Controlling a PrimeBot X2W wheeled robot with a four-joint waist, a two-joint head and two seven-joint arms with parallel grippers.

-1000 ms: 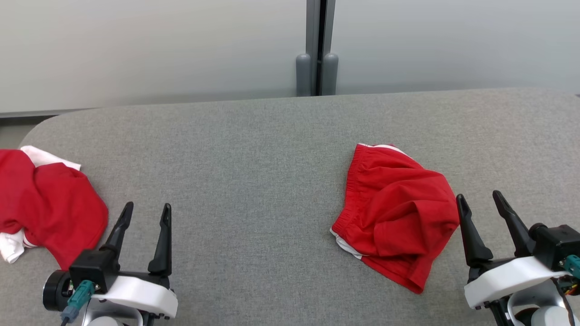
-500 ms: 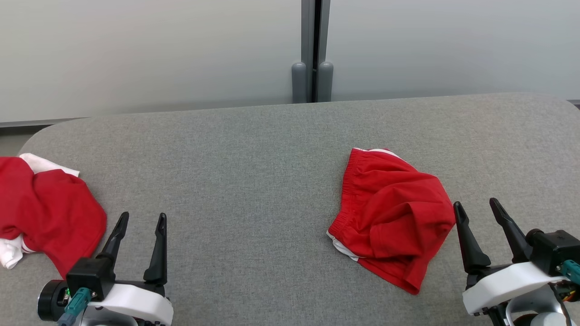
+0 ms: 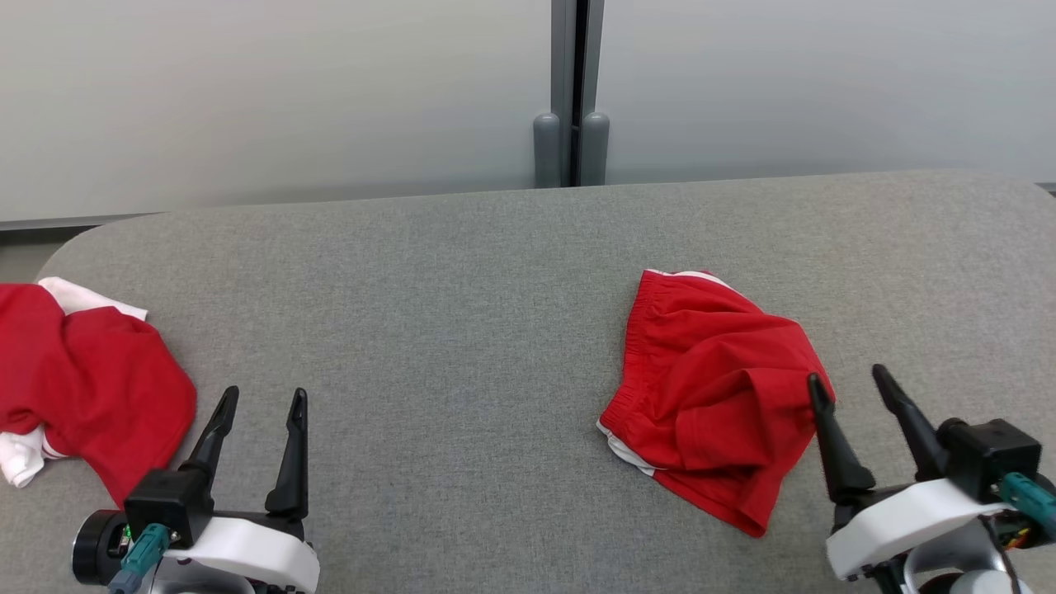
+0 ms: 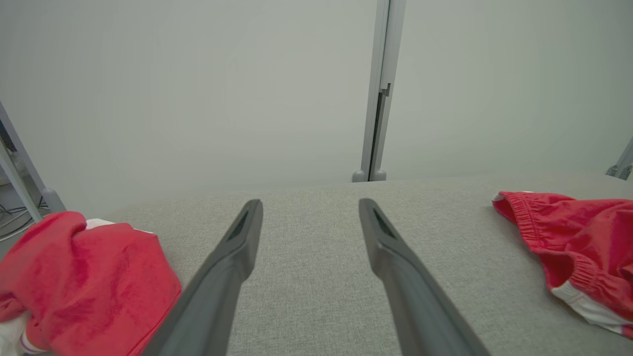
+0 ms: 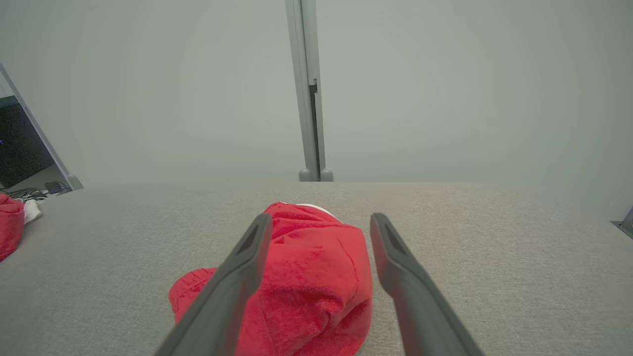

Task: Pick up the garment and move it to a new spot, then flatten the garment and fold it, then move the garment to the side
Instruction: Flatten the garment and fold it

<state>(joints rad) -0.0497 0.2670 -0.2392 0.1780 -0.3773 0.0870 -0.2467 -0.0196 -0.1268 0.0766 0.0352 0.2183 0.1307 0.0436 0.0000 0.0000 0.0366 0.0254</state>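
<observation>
Red shorts [image 3: 709, 396] lie crumpled right of centre on your grey counter [image 3: 429, 330]. Your right claw [image 3: 846, 374] is wide open and empty at their right edge; your left claw [image 3: 265, 391] is open too, holding nothing.

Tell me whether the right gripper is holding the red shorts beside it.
No, the right gripper stands open at the edge of the red shorts, which lie on the grey surface.
</observation>
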